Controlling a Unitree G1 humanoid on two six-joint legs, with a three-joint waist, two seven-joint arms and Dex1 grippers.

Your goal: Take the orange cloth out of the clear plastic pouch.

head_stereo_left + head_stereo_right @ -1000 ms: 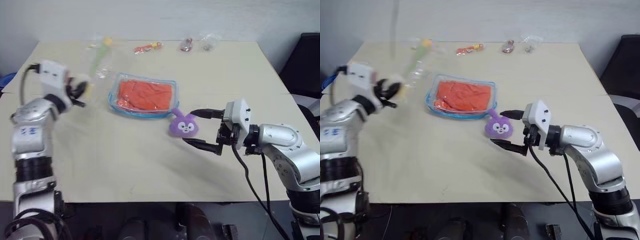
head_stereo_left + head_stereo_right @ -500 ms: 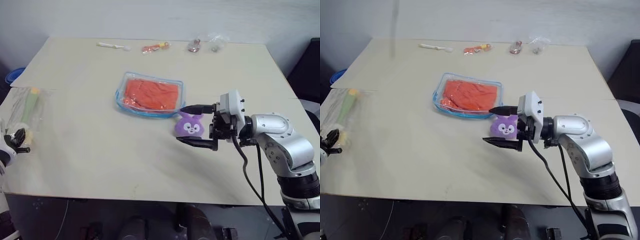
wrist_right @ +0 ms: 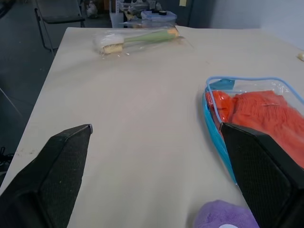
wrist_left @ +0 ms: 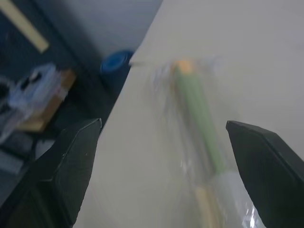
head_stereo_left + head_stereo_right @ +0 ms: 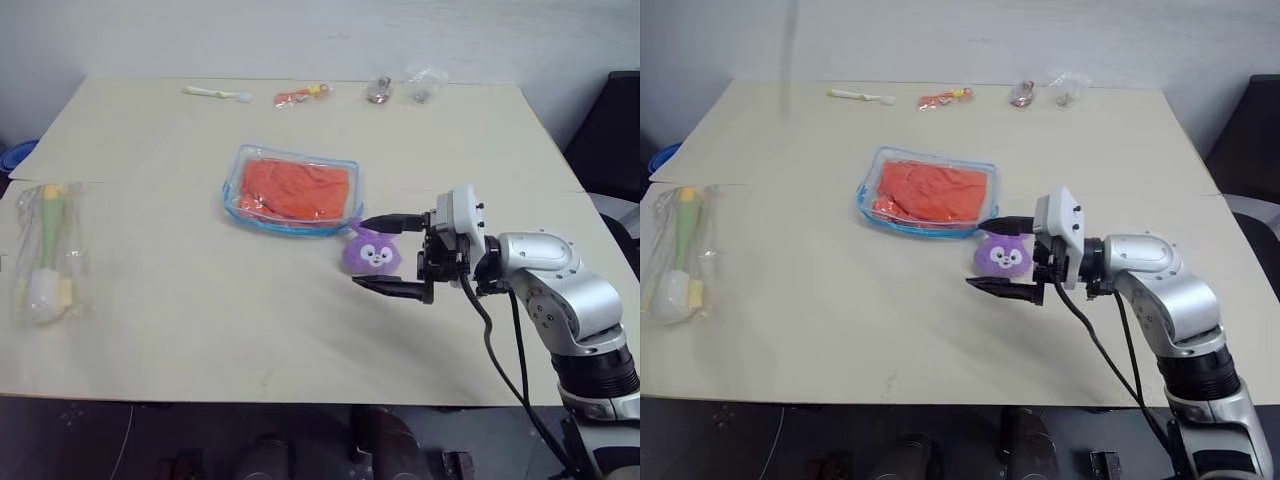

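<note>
Beige tabletop point(image 5: 200, 330), pale wall behind; clear plastic pouch point(image 5: 290, 190) holding orange cloth point(image 5: 297, 188) lies mid-table. Right gripper point(image 5: 385, 256), fingers spread, brackets purple plush bunny point(image 5: 372, 252). Left gripper point(image 4: 166, 156), fingers spread, empty, facing bagged brush point(image 5: 45, 252).

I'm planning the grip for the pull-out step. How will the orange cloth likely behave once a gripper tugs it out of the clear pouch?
The orange cloth lies creased and folded inside the clear pouch, so it will probably hang limp, not stiff. It fills most of the pouch, so it may drag the light pouch along the table unless that is pinned. Fabric should pinch easily.
</note>
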